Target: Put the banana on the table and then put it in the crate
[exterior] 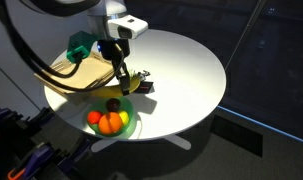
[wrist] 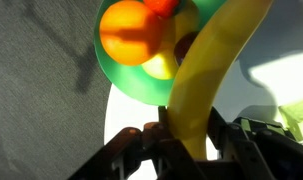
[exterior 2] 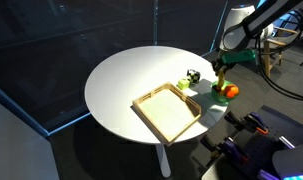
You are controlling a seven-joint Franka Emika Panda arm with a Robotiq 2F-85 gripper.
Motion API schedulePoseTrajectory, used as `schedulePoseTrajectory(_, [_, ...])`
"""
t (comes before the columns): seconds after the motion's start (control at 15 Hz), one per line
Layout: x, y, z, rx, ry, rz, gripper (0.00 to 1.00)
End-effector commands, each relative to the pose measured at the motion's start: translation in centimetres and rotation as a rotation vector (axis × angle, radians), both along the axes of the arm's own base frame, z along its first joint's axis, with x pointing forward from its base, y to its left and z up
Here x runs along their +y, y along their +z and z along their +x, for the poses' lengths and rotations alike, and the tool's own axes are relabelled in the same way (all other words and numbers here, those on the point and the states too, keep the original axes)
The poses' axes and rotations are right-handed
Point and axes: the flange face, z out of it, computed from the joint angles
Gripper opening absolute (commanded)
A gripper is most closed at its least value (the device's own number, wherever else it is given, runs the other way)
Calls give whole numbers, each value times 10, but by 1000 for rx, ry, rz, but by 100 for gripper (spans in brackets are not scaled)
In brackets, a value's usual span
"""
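My gripper [wrist: 186,138] is shut on the curved yellow banana [wrist: 203,75] and holds it in the air. In the wrist view the banana runs up from between the fingers across the edge of the round green bowl [wrist: 121,75]. In both exterior views the gripper [exterior: 120,72] [exterior 2: 221,70] hangs just above the bowl, at the rim of the round white table [exterior: 191,70] [exterior 2: 121,80]. The light-wood crate [exterior: 76,72] [exterior 2: 169,112] lies on the table beside the bowl and looks empty.
The green bowl [exterior: 113,120] [exterior 2: 226,93] holds orange round fruits [exterior: 109,122] [wrist: 131,32]. A small yellow-green block [exterior 2: 184,84] and a small dark object [exterior 2: 192,75] lie between crate and bowl. Dark glass panels stand behind the table.
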Motion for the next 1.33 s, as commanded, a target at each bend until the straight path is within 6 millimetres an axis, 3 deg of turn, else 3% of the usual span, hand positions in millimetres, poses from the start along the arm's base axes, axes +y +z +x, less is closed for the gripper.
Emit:
schedulePoseTrajectory(0.0, [10,15,5,2,77,-44,16])
schedulePoseTrajectory(0.8, [60,23,27,7,375,-40,16])
schedulePoseTrajectory(1.27, [73,11,29,19,494,31,16])
